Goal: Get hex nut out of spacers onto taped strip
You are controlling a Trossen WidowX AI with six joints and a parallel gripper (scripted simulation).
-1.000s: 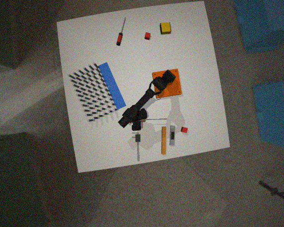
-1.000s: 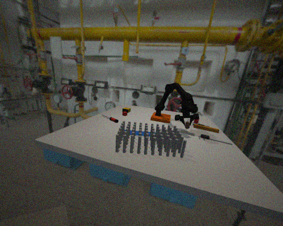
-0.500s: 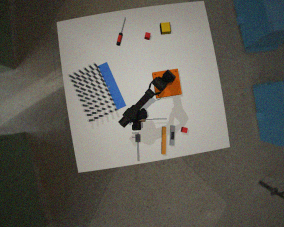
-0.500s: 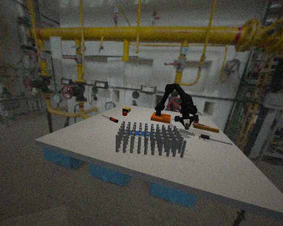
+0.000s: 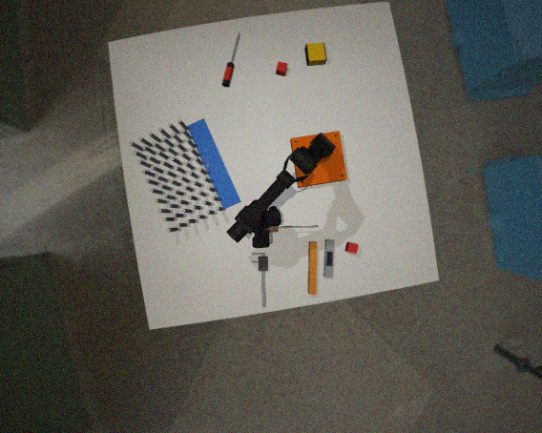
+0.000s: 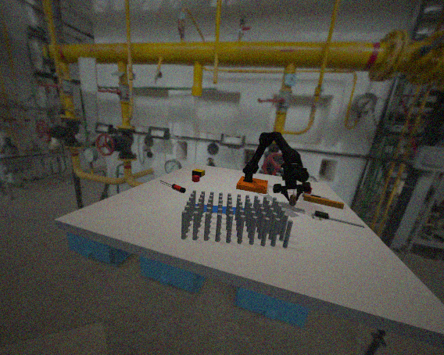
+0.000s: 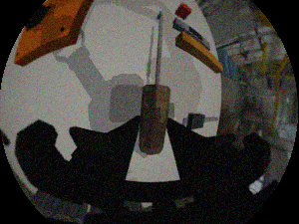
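My gripper [image 5: 272,229] [image 6: 293,198] [image 7: 153,119] is shut on the brown handle [image 7: 154,106] of a tool with a long thin metal rod [image 5: 298,226] [image 7: 159,54]. The rod has a small bend at its far end and points away from the spacers. The tool is held above the table, with its shadow beside it. The standing metal spacers [image 5: 174,230] [image 6: 218,228] form a dense upright field at the left in the top view. The blue taped strip [image 5: 217,167] [image 6: 228,209] runs along their near side. The hex nut cannot be made out.
A dark-headed pronged tool [image 5: 262,263] [image 6: 321,214] [image 7: 195,120] lies near the gripper. Beyond are an orange bar [image 5: 312,267] [image 7: 199,51], a grey block [image 5: 329,267] and a red cube [image 5: 351,247]. A screwdriver [image 5: 228,74], another red cube [image 5: 281,68] and a yellow cube [image 5: 316,53] lie opposite.
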